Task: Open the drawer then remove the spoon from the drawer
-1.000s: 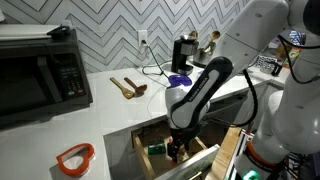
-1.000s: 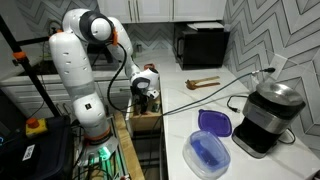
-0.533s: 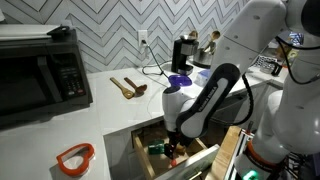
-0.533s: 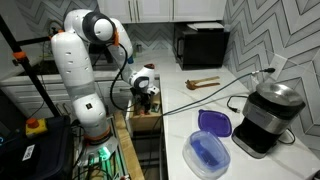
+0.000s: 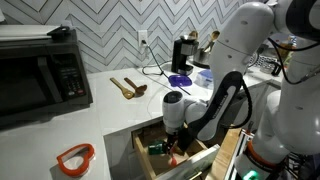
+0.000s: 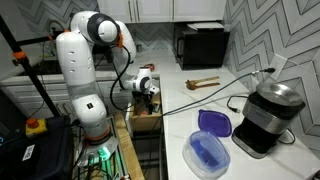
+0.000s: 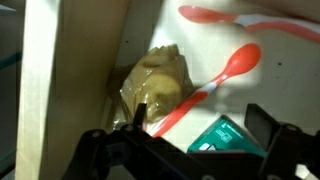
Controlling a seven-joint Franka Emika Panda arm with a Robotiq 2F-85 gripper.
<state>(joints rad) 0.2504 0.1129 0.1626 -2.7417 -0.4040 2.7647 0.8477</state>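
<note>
Black two-finger gripper (image 7: 195,112) stands with its jaws spread wide in the wrist view, and nothing is held between them; one finger (image 7: 100,150) shows at the lower left. The gripper hangs low inside the open shallow drawer (image 7: 70,70) with light wood walls. Under the gap between the jaws lies the thin orange-red spoon (image 7: 222,75) on the pale drawer floor. Its rounded bowl points away from the gripper, and its handle end is close to the jaws but not touched by them. Just beside the handle a tan lumpy thing (image 7: 152,85), too blurred to identify, lies near the wood wall. A small green packet (image 7: 225,135) lies near the other finger. In both exterior views the gripper (image 5: 172,150) (image 6: 148,95) is down in the drawer (image 5: 140,150) (image 6: 145,125), which stands open below the white countertop (image 5: 110,115). On the countertop, well apart from the drawer, are a pair of wooden utensils (image 5: 128,88), a black microwave (image 5: 40,70) and an orange-red ring-shaped object (image 5: 75,157).
</note>
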